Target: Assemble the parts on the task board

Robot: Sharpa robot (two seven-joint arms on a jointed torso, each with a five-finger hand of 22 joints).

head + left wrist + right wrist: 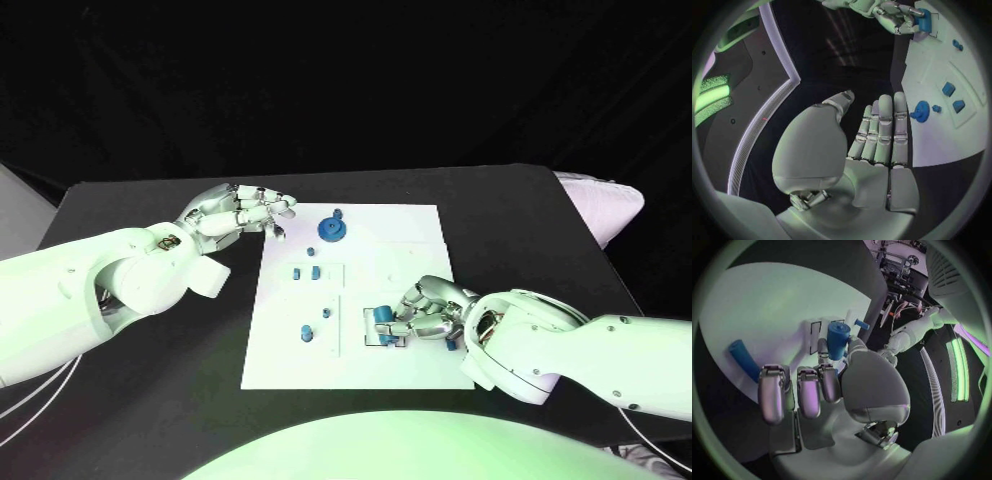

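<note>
Peg (838, 338), short blue cylinder, pinched upright in right hand (421, 312), thumb and fingers clamped round its lower half, directly over outlined socket (378, 335) near board's (411, 225) right edge, toward its near corner. Long axis vertical, so likely straight down next. Spare blue rod (743, 359) lying flat just beside. Left hand (238, 212) open, fingers apart, holding nothing, at board's far left corner, near blue round knob (333, 230).
</note>
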